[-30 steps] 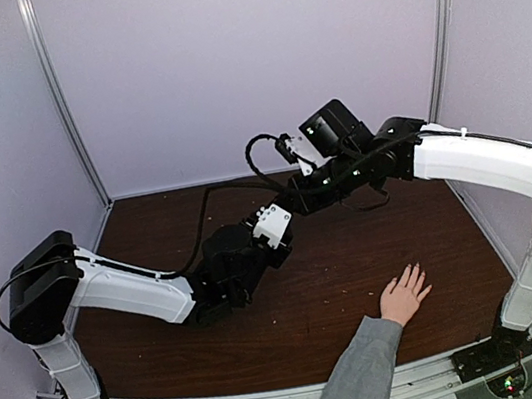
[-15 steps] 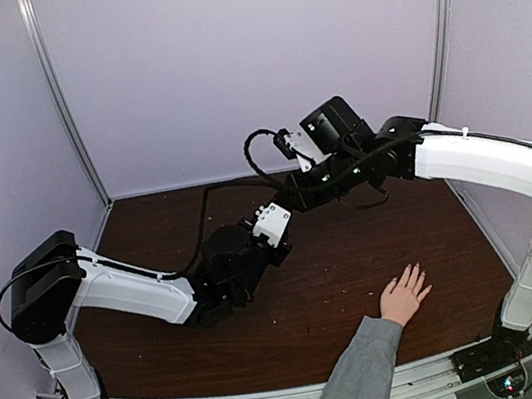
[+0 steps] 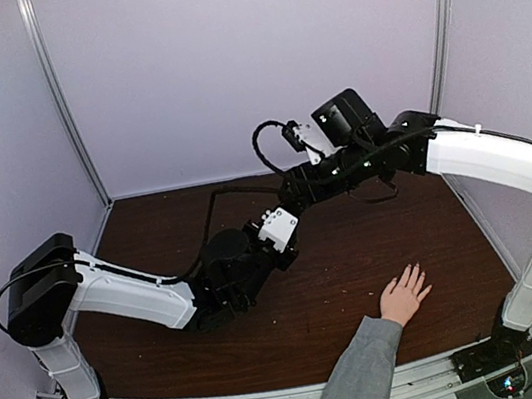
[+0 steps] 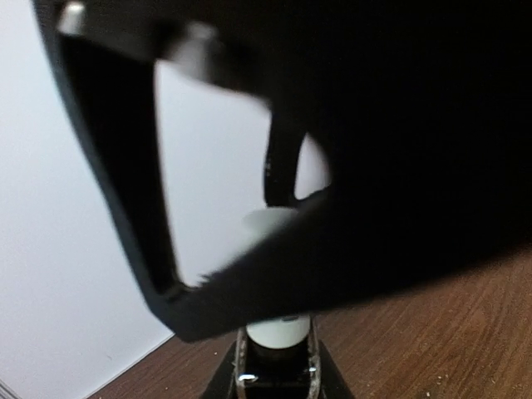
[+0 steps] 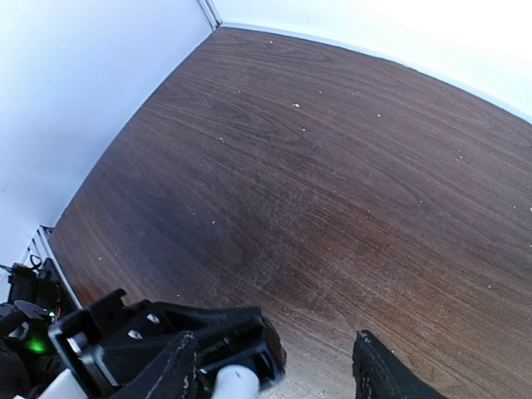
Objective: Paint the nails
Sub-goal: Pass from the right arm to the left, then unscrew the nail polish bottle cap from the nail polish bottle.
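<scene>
My left gripper (image 4: 278, 378) pinches the polish bottle (image 4: 278, 359); right gripper (image 5: 278, 372) spread above; I'd centre over its white cap (image 5: 235, 384) before closing.

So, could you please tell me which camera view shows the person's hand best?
The top external view: the hand lies flat on the table, fingers spread, unobstructed. Neither wrist view shows it at all.

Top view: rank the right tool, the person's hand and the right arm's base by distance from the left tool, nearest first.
1. Right tool, close beside the left tool, just behind it.
2. Hand, toward the front right.
3. Right arm's base, front-right corner.
</scene>
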Available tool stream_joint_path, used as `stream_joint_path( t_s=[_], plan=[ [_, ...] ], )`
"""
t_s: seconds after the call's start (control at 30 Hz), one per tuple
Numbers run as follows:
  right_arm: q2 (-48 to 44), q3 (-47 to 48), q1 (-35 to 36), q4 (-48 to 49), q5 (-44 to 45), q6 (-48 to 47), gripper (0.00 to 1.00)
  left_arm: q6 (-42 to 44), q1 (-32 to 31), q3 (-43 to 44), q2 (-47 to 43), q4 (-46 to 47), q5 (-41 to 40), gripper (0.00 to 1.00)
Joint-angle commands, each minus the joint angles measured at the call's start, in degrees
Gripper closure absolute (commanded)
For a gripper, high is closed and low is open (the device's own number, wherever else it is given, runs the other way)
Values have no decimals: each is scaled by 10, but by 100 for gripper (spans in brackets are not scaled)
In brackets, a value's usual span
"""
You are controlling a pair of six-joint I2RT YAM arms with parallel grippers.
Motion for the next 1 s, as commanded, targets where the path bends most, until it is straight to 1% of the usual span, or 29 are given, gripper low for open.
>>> stream_joint_path(
  t_s=[0.0,0.17,0.2,0.37,0.47,0.53,0.63,0.7,0.77,0.9,0.97],
  plan=[
    [-50,-10,-14,24,-19,-24,34,2,-6,-8,-31,-32,47,95],
    [-96,-45,-43,51,-67,-54,31,-37,-5,-34,-77,-84,116,100],
    [-119,-59,-53,62,-92,-73,30,-61,-2,-40,-106,-124,172,100],
    [-155,-67,-61,54,-130,-121,30,-111,24,-52,-173,-212,294,100],
    [-167,-70,-61,40,-150,-141,31,-155,50,-74,-212,-220,386,100],
    [-175,-74,-61,39,-186,-150,31,-181,66,-83,-231,-223,443,100],
    [-178,-80,-60,47,-257,-157,35,-216,84,-84,-246,-234,504,100],
    [-173,-73,-55,39,-290,-166,38,-235,92,-82,-249,-234,534,100],
    [-162,-55,-46,11,-311,-186,40,-251,99,-79,-249,-235,557,100],
    [-131,-12,-19,-62,-314,-235,47,-260,103,-70,-244,-246,581,100],
    [-120,2,-11,-82,-313,-240,49,-262,103,-67,-240,-248,588,100]
  ],
)
